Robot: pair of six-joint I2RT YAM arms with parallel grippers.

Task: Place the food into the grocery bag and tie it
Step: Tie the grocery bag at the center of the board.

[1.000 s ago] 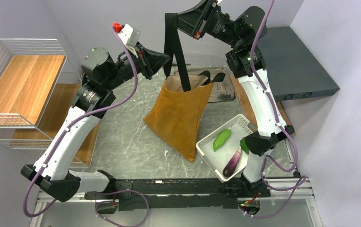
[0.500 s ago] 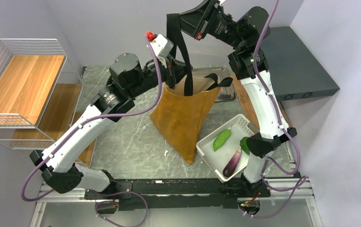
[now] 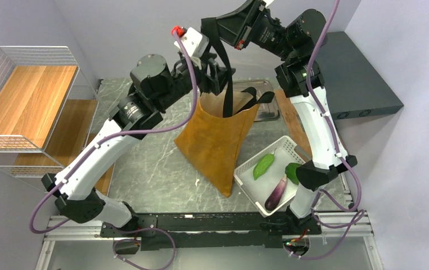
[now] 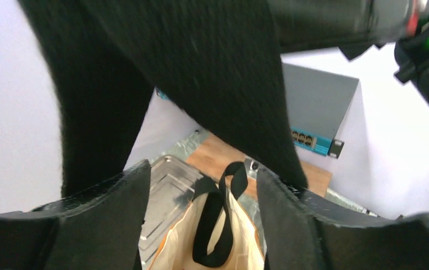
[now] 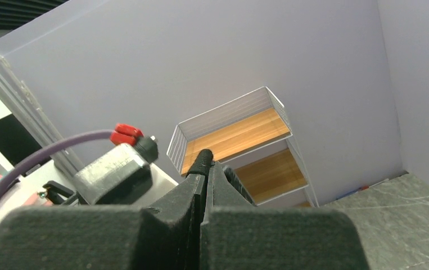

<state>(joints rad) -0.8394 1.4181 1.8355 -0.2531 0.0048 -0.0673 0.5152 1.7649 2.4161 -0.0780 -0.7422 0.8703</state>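
Your left gripper (image 4: 201, 177) stands with its fingers well apart and nothing clamped between them. It sits at the left rim of the mouth of the grocery bag (image 3: 217, 140), and the two runs of the raised black strap (image 4: 189, 73) pass close by its fingers; whether they touch cannot be told from these views. Your right gripper (image 5: 204, 160) is closed tight with a thin edge of that strap pinched at its fingertips, holding the loop high above the bag. The bag hangs tilted from it, its lower corner down on the table (image 3: 150, 163). The second strap (image 3: 252, 94) lies slack across the bag's open mouth. The food lies well apart from both grippers: a purple oblong vegetable (image 3: 276, 193), a green piece (image 3: 263, 166) and a second green piece (image 3: 292, 171) rest in a white basket (image 3: 251, 188) just to the right of the bag's lower corner.
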